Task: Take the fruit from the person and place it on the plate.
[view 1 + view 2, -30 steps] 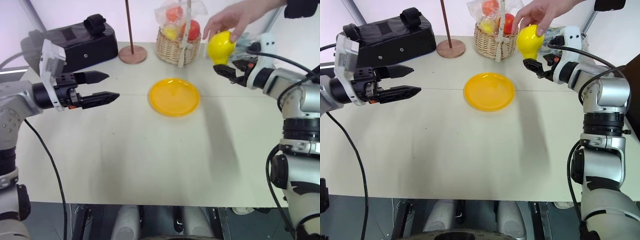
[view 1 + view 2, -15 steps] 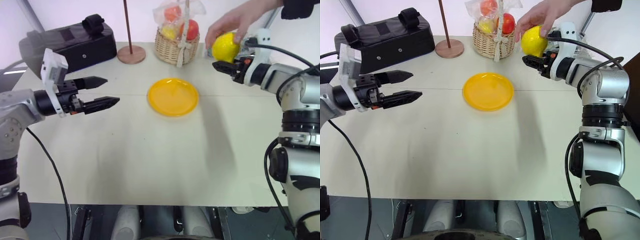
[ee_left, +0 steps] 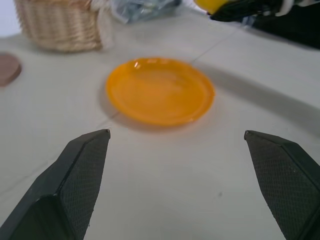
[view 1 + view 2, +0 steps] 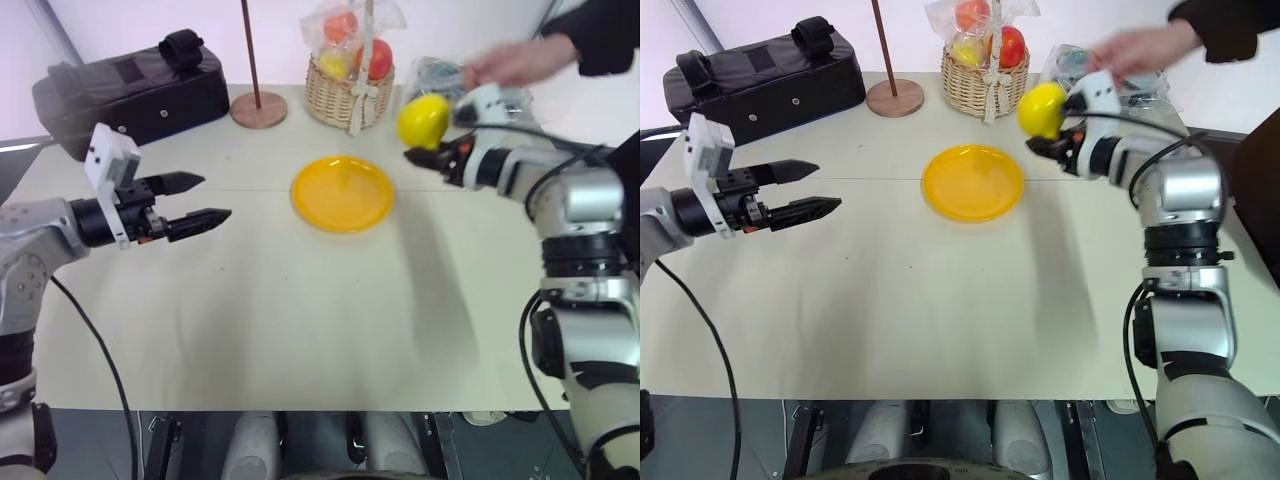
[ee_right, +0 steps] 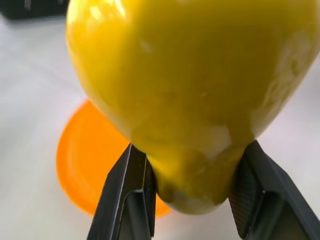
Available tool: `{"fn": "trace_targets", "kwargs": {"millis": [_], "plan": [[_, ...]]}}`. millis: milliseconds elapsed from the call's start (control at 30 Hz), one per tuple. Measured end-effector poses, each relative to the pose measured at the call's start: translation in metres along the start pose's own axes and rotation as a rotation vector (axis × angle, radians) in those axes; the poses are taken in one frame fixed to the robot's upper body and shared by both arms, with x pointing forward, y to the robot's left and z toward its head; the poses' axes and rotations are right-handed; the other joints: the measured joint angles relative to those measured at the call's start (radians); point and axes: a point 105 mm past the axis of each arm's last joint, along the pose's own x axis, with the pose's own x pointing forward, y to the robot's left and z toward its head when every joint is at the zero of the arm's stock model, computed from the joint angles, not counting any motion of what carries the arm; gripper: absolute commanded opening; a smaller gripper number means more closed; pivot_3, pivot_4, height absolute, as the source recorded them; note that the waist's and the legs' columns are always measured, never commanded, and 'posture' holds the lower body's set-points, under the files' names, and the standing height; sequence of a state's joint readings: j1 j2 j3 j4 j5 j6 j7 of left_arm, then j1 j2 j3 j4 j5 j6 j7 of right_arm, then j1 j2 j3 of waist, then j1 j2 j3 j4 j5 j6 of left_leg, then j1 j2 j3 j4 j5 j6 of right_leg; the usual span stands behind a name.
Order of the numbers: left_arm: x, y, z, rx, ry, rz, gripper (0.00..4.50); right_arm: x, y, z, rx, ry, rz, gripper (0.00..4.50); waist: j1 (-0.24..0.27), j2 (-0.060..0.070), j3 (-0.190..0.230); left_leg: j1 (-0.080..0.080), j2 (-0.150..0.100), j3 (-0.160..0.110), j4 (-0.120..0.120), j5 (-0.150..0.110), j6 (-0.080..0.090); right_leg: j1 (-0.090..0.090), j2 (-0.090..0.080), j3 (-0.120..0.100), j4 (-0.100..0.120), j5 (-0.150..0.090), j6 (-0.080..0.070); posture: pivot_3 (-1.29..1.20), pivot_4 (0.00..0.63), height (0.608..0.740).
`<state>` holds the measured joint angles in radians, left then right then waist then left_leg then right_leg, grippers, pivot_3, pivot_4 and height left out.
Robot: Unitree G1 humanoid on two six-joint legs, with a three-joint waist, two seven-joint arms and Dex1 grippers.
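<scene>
Right wrist view: my right gripper pinches only the fruit's tapered end; it could slip before the plate. Left gripper gapes empty.

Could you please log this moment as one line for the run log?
right gripper: shut on fruit | person's hand: off fruit | plate: bare | left gripper: open

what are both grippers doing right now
Left gripper: open, holding nothing.
Right gripper: shut on the smooth bright yellow pear-shaped fruit.
</scene>
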<state>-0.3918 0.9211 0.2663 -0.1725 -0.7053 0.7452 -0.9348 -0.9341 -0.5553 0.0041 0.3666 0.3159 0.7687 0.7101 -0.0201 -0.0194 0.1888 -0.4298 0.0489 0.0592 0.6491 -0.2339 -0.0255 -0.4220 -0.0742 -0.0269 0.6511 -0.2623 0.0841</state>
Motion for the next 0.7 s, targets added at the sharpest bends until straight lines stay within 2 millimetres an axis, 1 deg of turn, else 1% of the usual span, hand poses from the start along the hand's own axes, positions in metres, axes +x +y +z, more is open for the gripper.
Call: {"fn": "trace_targets", "kwargs": {"millis": [100, 233, 300, 400, 467, 567, 633, 667, 700], "plan": [[-0.005, 0.000, -0.022, -0.024, 0.065, 0.031, 4.50, 0.020, 0.017, -0.018, -0.078, 0.030, 0.032, 1.27, 0.001, 0.000, 0.000, -0.001, 0.000, 0.000, 0.000, 0.000, 0.000, -0.001, 0.000, 0.001, 0.000, 0.000, 0.000, 0.00, 0.150, 0.740], [-0.013, 0.001, -0.041, -0.011, 0.150, 0.082, 4.50, 0.036, 0.025, -0.027, -0.146, 0.019, 0.039, 1.27, 0.007, 0.000, 0.000, -0.001, 0.000, 0.000, 0.001, 0.000, 0.000, -0.002, 0.000, 0.000, 0.000, 0.000, 0.000, 0.00, 0.150, 0.740], [-0.012, -0.001, -0.042, -0.015, 0.141, 0.098, 4.50, 0.044, 0.025, -0.033, -0.159, 0.015, 0.031, 1.27, 0.010, 0.000, 0.000, -0.002, 0.000, 0.000, 0.001, 0.000, 0.000, -0.001, -0.001, 0.000, 0.000, 0.000, 0.000, 0.00, 0.150, 0.740], [-0.008, -0.011, -0.033, -0.006, 0.094, 0.088, 4.50, 0.054, 0.027, -0.036, -0.165, 0.021, 0.034, 1.27, 0.006, 0.000, 0.000, -0.002, 0.000, 0.000, 0.001, 0.000, 0.000, -0.001, -0.001, 0.000, 0.000, 0.000, 0.000, 0.00, 0.150, 0.740], [-0.006, -0.015, -0.031, 0.000, 0.085, 0.084, 4.50, 0.057, 0.028, -0.036, -0.172, 0.020, 0.046, 1.27, 0.004, 0.000, 0.000, -0.002, 0.000, 0.000, 0.000, 0.000, 0.000, -0.002, -0.001, 0.000, 0.000, 0.000, 0.000, 0.00, 0.150, 0.740], [-0.005, -0.015, -0.031, -0.011, 0.085, 0.093, 4.50, 0.061, 0.027, -0.036, -0.188, 0.018, 0.044, 1.27, 0.002, 0.000, 0.000, -0.002, 0.000, 0.000, 0.001, 0.000, 0.000, -0.002, -0.001, 0.000, 0.001, 0.000, 0.000, 0.00, 0.150, 0.740], [-0.005, -0.014, -0.031, -0.013, 0.081, 0.102, 4.50, 0.064, 0.026, -0.036, -0.193, 0.018, 0.033, 2.34, 0.002, 0.000, 0.000, -0.002, 0.000, 0.000, 0.001, 0.000, 0.000, -0.002, -0.001, 0.000, 0.001, 0.000, 0.000, 0.00, 0.150, 0.740], [-0.005, -0.014, -0.030, -0.014, 0.077, 0.101, 4.50, 0.065, 0.025, -0.036, -0.189, 0.017, 0.028, 2.69, 0.001, 0.000, 0.000, -0.002, 0.000, 0.000, 0.001, 0.000, 0.000, -0.002, -0.001, 0.000, 0.001, 0.000, 0.000, 0.00, 0.150, 0.740], [-0.005, -0.014, -0.029, -0.014, 0.071, 0.100, 4.50, 0.066, 0.025, -0.034, -0.186, 0.013, 0.026, 3.19, 0.001, 0.000, 0.000, -0.002, 0.000, 0.000, 0.001, 0.000, 0.000, -0.002, -0.001, 0.000, 0.001, 0.000, 0.000, 0.00, 0.150, 0.740]]}}
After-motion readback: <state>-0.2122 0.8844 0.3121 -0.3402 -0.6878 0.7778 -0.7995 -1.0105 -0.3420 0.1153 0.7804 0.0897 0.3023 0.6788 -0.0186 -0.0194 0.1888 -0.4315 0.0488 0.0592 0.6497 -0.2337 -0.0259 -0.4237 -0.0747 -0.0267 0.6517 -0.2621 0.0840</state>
